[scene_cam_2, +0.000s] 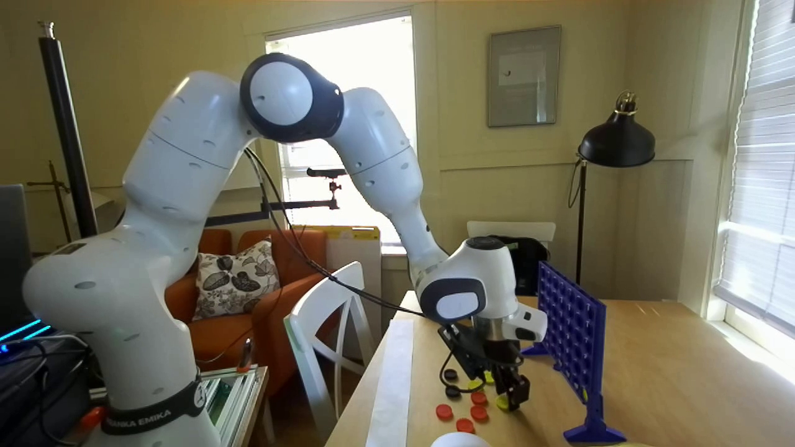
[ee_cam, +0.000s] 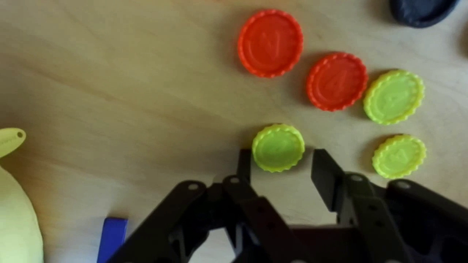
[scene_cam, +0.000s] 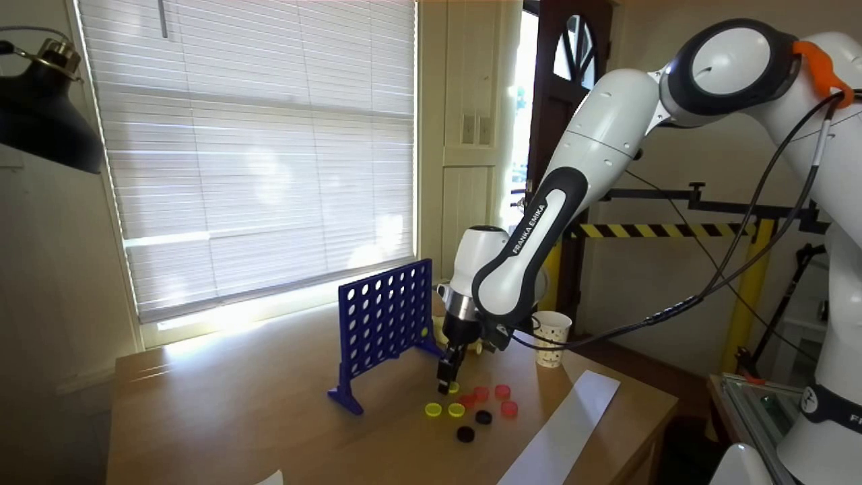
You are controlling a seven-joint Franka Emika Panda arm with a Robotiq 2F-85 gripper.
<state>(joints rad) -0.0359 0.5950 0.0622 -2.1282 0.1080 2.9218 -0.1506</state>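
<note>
Table (scene_cam: pixel 229 404): rack (scene_cam_2: pixel 572 335) holding yellow disc (scene_cam: pixel 424 332).

discs (scene_cam: pixel 456 410) on the table (scene_cam: pixel 236 411), between rack (scene_cam: pixel 384 323) and paper strip (scene_cam: pixel 563 430)

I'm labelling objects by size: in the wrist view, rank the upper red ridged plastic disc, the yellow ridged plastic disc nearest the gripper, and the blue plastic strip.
1. Upper red ridged plastic disc
2. Yellow ridged plastic disc
3. Blue plastic strip, visible part only
</note>
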